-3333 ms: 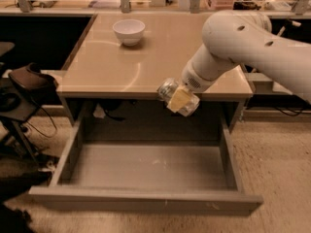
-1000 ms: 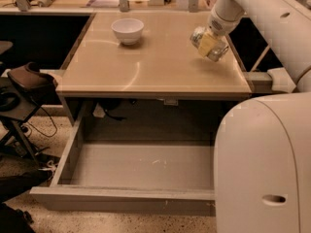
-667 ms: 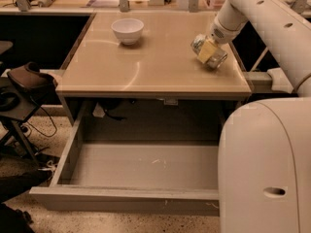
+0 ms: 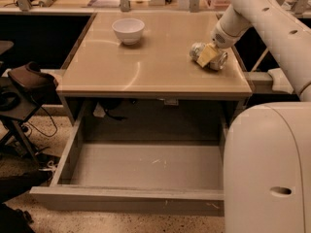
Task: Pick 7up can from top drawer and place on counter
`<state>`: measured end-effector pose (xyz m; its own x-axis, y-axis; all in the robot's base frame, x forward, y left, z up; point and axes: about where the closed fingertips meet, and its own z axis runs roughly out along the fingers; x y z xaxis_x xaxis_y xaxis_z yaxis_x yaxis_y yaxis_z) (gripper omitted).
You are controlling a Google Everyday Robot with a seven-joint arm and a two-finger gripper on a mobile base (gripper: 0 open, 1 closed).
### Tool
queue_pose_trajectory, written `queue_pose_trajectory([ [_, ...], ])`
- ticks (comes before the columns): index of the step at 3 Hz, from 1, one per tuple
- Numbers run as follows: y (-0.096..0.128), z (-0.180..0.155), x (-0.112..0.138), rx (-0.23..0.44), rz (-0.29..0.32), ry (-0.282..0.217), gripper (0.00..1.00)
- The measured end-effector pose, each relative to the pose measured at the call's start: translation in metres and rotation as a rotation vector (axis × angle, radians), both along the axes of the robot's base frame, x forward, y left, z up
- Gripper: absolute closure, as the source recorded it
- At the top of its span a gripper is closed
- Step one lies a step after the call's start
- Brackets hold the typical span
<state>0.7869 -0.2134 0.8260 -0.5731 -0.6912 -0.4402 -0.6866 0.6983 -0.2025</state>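
Observation:
The 7up can [image 4: 219,61], silvery, lies on its side at the right side of the beige counter [image 4: 155,64], low enough to seem to touch it. My gripper [image 4: 208,56] reaches down from the upper right and is opening around the can, with a yellowish finger pad [image 4: 206,55] across its middle. The top drawer [image 4: 146,165] stands pulled out below the counter, and its grey floor is bare. Its front panel [image 4: 121,199] is nearest the camera.
A white bowl [image 4: 128,29] stands at the counter's back left. My white body [image 4: 269,169] fills the lower right and hides the drawer's right end. A dark chair with a bag [image 4: 26,81] stands at the left. Clutter lines the shelf behind the counter.
The gripper has carried the can from above the open drawer up over the counter's right side, then lowered it down to the counter's surface.

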Motion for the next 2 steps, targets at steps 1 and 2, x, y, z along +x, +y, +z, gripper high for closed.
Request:
queue_pose_trajectory([
  [1,0.0,0.0,0.0,0.0,0.0,0.0,0.58],
  [2,0.0,-0.0001,0.0,0.0,0.0,0.0,0.35],
])
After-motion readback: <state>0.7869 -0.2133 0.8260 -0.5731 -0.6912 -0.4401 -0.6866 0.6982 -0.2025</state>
